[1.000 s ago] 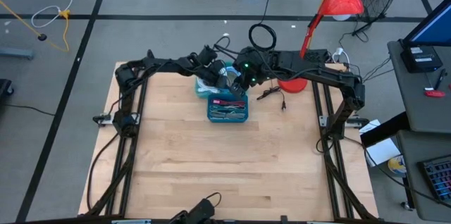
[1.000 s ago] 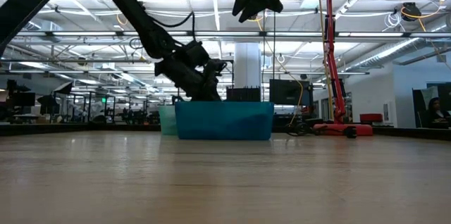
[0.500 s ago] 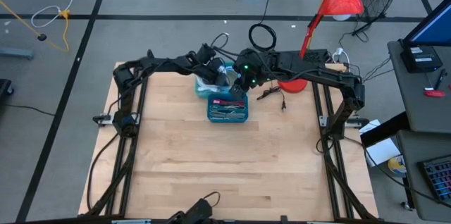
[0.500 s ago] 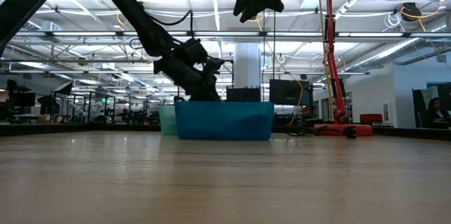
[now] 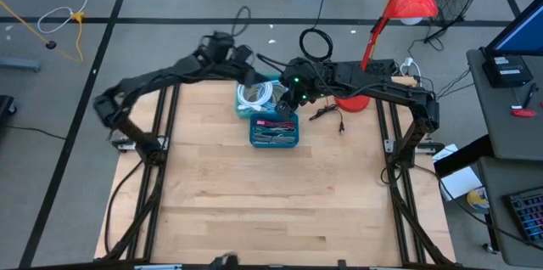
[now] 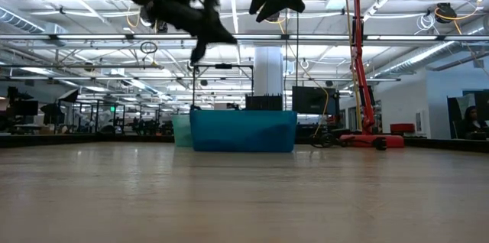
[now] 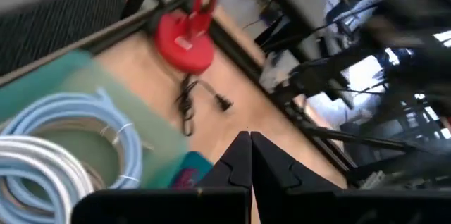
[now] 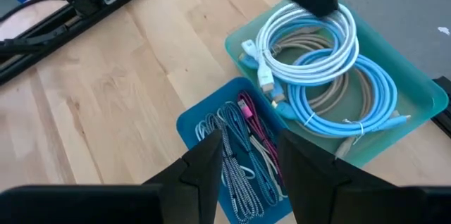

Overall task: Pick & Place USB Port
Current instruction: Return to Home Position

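Two bins loaded, blue bin (image 8: 184,120) and green bin (image 8: 423,108); one black cable (image 5: 327,113) lies loose on the desk (image 5: 254,202). Looks nearly finished. Left gripper (image 7: 248,136) jaws clenched, right gripper (image 8: 248,139) jaws released, both empty.

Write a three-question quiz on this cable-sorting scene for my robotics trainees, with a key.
1. True or false: the white cable lies coiled in the green bin.
2. The pink cable lies: A) in the green bin, B) in the blue bin, C) in neither bin.
3. Which has its fingers pressed together, the left claw or the right claw?
Key: 1 true. 2 B. 3 the left claw; the right claw is open and empty above the bins.
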